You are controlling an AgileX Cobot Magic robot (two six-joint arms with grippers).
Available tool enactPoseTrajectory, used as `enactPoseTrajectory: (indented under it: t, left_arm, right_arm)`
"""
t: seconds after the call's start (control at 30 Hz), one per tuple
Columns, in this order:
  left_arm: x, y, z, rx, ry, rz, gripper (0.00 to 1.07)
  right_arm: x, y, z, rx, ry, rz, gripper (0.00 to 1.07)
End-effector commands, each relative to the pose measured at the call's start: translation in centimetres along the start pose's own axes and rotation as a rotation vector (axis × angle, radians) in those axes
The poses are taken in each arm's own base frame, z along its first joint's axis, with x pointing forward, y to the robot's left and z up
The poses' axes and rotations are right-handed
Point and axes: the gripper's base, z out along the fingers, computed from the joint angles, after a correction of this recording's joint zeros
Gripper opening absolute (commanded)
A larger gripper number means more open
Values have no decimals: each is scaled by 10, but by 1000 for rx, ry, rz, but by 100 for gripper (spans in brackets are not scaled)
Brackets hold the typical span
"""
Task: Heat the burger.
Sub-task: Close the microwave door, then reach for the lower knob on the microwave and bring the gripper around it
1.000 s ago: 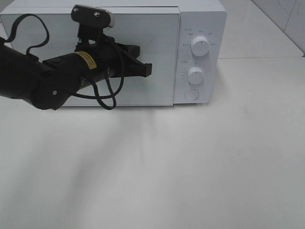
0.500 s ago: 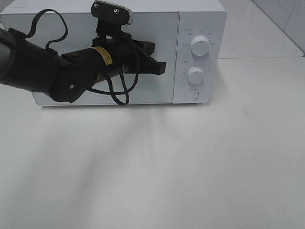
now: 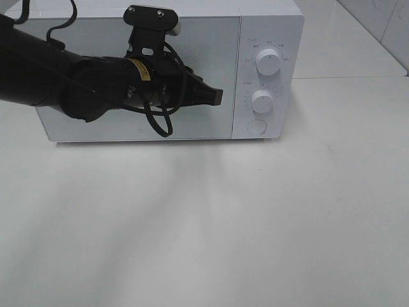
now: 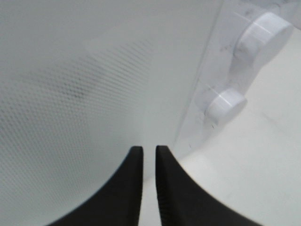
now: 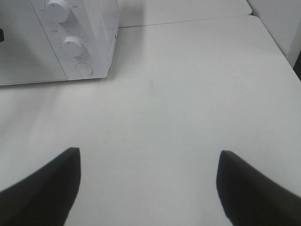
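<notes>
The burger is out of view. The white microwave (image 3: pixel 211 51) stands at the back of the table with its door closed. My left gripper (image 3: pixel 216 97) is held against the front of the door, near its right edge and beside the control panel. In the left wrist view its black fingertips (image 4: pixel 146 149) stand almost together with only a thin slit and nothing between them, pointing at the door's mesh window (image 4: pixel 70 94). My right gripper (image 5: pixel 149 153) hangs open over the bare table, to the right of the microwave (image 5: pixel 94 33), and holds nothing.
The control panel carries an upper knob (image 3: pixel 268 62), a lower knob (image 3: pixel 262 101) and a round button (image 3: pixel 256 126). The white table (image 3: pixel 223 217) stretches out in front of the microwave. A table seam runs at the back right (image 3: pixel 345 78).
My left arm has swept right across the door, bringing the gripper close to the control panel. The door now lies flush with the microwave. The right gripper has not moved.
</notes>
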Motion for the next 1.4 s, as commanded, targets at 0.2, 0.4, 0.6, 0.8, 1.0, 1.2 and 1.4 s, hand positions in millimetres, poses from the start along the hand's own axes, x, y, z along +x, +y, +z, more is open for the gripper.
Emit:
enactPoseTrajectory:
  t: [0.2,0.4,0.6,0.8,1.0,1.2,1.4]
  left_arm:
    - [11,-13,-28,10,332,-33,93]
    - [19,-14,-40,9,489,-62,102]
    - [18,-17,-61,20,628,-99,101]
    - [10,-17,-84,21,698,-65,101]
    - [1,0,-104,-15,742,-115,100]
    - [-3,39,-125,-86,802,-201,100]
    - [-9,85,-156,-163,827,-289,100]
  right_arm:
    - [3,-1,-2,0,-21,-5,76]
    - [3,-1,-2,0,-21,-5,76]
    - [3,-1,-2,0,-21,-5,76]
    - [3,-1,-2,0,-21,-5,76]
    - [3,-1,-2,0,-21,-5,76]
    - [3,-1,-2,0,-21,-5,76]
    - [3,-1,-2,0,-21,-5,76]
